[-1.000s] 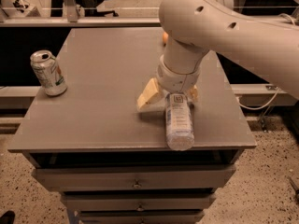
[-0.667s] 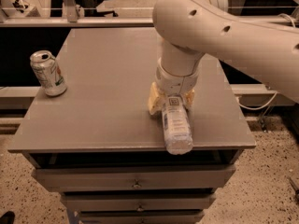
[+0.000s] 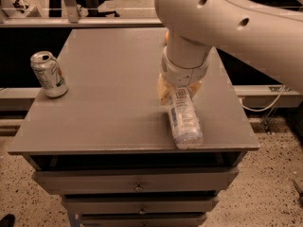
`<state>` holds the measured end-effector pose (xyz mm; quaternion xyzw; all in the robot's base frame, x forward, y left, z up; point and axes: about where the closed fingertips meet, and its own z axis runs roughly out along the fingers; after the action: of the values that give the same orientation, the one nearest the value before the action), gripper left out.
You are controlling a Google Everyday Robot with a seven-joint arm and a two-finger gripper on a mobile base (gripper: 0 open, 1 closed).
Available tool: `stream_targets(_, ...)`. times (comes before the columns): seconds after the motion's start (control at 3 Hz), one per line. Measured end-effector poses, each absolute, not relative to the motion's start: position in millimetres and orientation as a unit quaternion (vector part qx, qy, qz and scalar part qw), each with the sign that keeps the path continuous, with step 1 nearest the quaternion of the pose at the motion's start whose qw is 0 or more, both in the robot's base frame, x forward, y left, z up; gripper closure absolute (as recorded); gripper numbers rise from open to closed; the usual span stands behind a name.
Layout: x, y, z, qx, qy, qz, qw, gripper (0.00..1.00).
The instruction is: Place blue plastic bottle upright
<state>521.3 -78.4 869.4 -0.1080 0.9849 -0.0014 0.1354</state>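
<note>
Camera view: vs. approx. a sec ago, the arm (image 3: 227, 18) has risen a little and still sits right over the bottle's neck end. The tan pads (image 3: 163, 90), which stood wider apart before, have drawn in on both sides of it. The gripper (image 3: 180, 91) now looks clamped on the bottle (image 3: 184, 122) near its top.

The bottle itself has barely moved. It is held just off the table (image 3: 113, 89), base twd. the front right edge and close to it. So the grasp seems made, but the lift and tip-up are not yet done. With the edge so near, the base could go past it if the swing goes fwd.

Containers: the bottle is clear, w/ no liquid I can make out. The can (image 3: 49, 74) stands upright at far left, well apart, top open, contents hidden. The drawers (image 3: 137, 181) below are shut.
</note>
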Motion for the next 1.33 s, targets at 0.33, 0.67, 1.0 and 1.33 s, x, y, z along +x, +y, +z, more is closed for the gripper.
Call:
stream_targets(0.33, 534, -103, 907, -0.136, 0.969, 0.011, 0.207, 1.00)
stream_targets(0.67, 549, -133, 934, -0.153, 0.945, 0.047, 0.285, 1.00)
stream_targets(1.0, 569, -152, 954, -0.153, 0.916, 0.102, 0.356, 1.00)
stream_targets(1.33, 599, -153, 978, -0.149, 0.868, 0.171, 0.442, 1.00)
